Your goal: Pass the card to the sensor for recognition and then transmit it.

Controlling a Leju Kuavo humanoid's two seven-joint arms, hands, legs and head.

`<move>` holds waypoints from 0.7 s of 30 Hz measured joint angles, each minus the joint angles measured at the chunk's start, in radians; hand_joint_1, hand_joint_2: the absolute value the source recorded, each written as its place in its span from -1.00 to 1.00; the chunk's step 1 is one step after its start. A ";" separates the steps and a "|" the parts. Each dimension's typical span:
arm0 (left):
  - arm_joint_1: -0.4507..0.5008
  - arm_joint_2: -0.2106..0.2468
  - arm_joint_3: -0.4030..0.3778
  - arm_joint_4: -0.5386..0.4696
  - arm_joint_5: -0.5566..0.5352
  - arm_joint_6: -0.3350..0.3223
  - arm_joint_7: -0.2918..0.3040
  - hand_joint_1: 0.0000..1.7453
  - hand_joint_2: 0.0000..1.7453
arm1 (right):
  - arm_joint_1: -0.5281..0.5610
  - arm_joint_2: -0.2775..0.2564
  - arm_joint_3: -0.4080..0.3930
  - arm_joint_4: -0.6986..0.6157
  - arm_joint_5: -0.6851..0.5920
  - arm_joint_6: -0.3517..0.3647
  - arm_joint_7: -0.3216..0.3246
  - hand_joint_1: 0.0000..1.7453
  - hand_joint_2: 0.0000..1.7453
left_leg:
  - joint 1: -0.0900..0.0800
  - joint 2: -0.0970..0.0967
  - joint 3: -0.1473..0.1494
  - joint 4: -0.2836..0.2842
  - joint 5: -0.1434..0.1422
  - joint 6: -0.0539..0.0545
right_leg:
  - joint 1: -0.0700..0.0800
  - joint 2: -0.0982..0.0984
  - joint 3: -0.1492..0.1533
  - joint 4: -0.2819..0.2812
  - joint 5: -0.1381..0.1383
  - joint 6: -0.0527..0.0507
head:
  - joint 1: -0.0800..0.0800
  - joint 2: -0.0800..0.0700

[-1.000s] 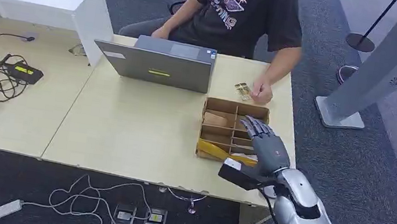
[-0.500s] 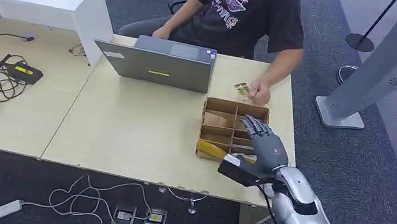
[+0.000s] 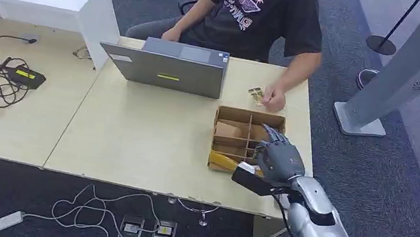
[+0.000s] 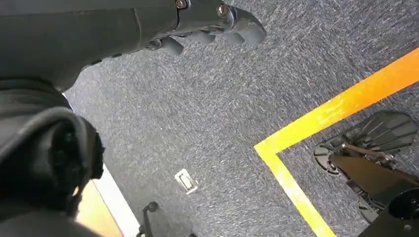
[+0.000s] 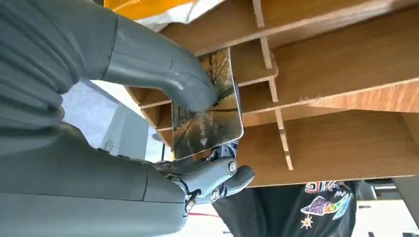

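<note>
Card (image 5: 207,106), glossy autumn-tree print, between right hand (image 5: 148,98) fingers (image 5: 217,175)

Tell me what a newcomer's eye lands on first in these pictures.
First the silver right hand, reaching over the divided cardboard box at the table's near right corner; its wrist view shows the thumb pinching a picture card above the compartments. Next the person in a black printed shirt seated across the table behind a grey laptop, hand resting near a small card.

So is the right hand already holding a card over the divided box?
Yes, in the right wrist view the right hand pinches a printed card between thumb and fingers, just above the wooden box.
</note>
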State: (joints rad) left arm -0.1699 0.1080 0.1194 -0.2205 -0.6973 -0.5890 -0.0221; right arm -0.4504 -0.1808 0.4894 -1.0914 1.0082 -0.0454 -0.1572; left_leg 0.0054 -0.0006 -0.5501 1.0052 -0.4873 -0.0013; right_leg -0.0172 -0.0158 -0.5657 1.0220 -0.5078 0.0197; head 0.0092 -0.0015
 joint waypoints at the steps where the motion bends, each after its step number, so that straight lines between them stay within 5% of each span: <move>1: 0.000 0.000 0.000 0.000 0.000 0.000 0.000 -1.00 -1.00 | 0.000 0.000 0.000 0.001 -0.001 0.000 0.000 1.00 1.00 | 0.000 0.000 0.000 0.000 0.000 0.000 | 0.000 0.000 0.000 0.000 0.000 0.000 | 0.000 0.000; 21: -0.001 0.000 0.000 0.000 -0.013 0.000 0.000 -1.00 -1.00 | -0.020 0.000 -0.002 0.015 -0.023 -0.078 -0.018 1.00 1.00 | 0.000 0.000 0.000 0.000 0.000 0.000 | 0.000 0.001 0.000 0.000 0.000 0.000 | 0.000 0.000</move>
State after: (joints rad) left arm -0.1705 0.1080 0.1194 -0.2205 -0.7099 -0.5890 -0.0221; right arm -0.4700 -0.1804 0.4879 -1.0761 0.9857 -0.1232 -0.1751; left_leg 0.0054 -0.0004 -0.5498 1.0052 -0.4872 -0.0013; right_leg -0.0172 -0.0151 -0.5656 1.0222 -0.5076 0.0196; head 0.0092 -0.0015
